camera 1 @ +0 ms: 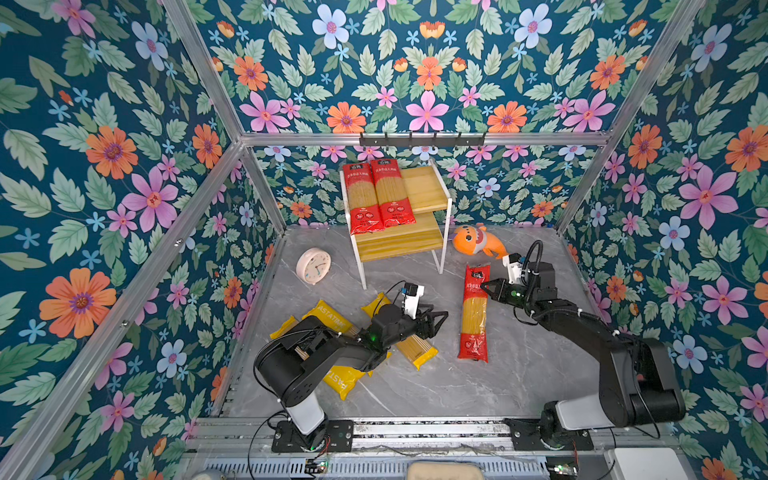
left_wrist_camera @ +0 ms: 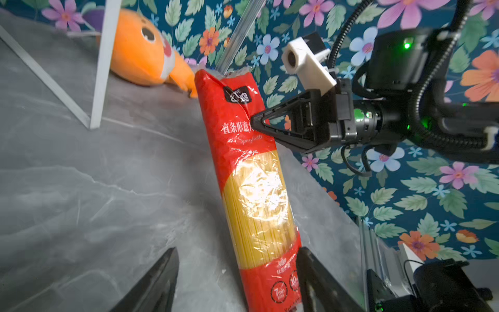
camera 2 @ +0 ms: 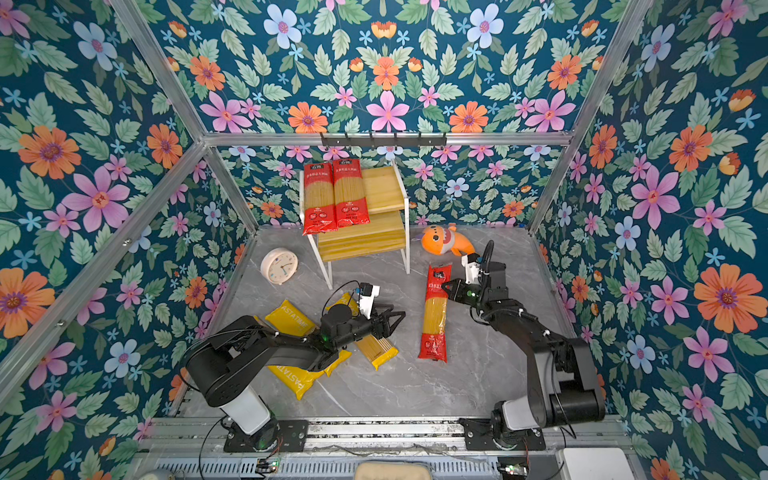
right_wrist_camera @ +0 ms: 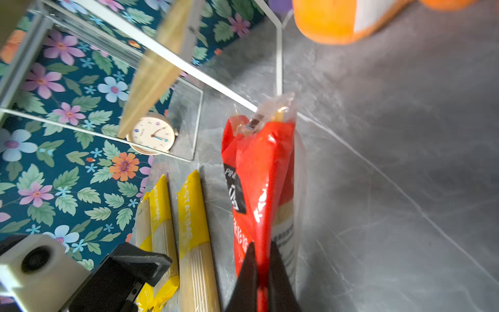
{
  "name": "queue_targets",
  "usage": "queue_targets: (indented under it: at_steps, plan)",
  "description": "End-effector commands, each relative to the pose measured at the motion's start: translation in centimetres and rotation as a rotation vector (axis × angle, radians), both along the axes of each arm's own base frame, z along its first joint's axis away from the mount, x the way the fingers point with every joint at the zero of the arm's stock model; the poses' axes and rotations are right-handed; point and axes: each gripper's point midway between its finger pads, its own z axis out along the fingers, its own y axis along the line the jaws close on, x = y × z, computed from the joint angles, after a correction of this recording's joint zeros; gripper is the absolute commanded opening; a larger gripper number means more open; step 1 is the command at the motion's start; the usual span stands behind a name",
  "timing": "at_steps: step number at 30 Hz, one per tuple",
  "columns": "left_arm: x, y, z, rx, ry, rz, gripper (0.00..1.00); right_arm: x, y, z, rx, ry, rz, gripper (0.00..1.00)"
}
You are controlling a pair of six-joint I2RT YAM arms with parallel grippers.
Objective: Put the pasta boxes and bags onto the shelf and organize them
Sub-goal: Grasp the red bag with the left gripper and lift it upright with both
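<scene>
first, your right gripper (camera 1: 487, 287): its jaws are pinched together on the red spaghetti pack (camera 1: 473, 320), gripping the pack's right edge in the red band near its far end. in the right wrist view the two black fingertips (right_wrist_camera: 247, 281) squeeze the red film between them, and the wrapper bunches there. the pack runs lengthwise from back to front on the right half of the grey marble counter (camera 1: 415, 386); whether its far end is lifted off the surface cannot be told.

your left gripper (camera 1: 439, 322) has its jaws well apart and holds nothing. it points at the same pack from the left, near the clear middle but not touching it.

behind that gripper, under the left arm, three yellow pastatime packs (camera 1: 328, 316) lie in a loose fan towards the counter's front left corner, partly hidden by the arm.

the shelf (camera 1: 424, 189) stands at the middle of the counter's back edge. two more red packs (camera 1: 361, 197) lie side by side, touching, on the left part of its top board, their near ends overhanging the board's front.

a round cream clock (camera 1: 313, 266) sits just left of the shelf's legs, and an orange plush fish (camera 1: 478, 243) lies just right of them. a black hook rail (camera 1: 422, 140) runs along the back wall above the shelf.
</scene>
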Motion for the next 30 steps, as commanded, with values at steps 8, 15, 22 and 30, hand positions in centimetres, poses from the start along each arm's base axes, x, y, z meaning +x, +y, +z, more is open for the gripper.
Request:
queue_targets:
  at_steps: [8,15,22,30]
  plan:
    - [-1.0,-1.8,5.0,-0.085,-0.135,-0.139,0.72,-4.3,3.1,14.0,0.041,-0.588,0.237,0.0]
    - [-0.9,-3.5,8.1,-0.129,-0.193,-0.234,0.72,-7.6,5.8,19.5,0.151,-0.72,0.425,0.0]
    - [-1.2,-3.7,10.1,-0.168,-0.226,-0.297,0.71,-9.0,7.5,22.6,0.239,-0.794,0.529,0.0]
    - [-2.6,-3.4,13.2,-0.253,-0.258,-0.38,0.62,-9.7,9.2,23.5,0.301,-0.811,0.601,0.0]
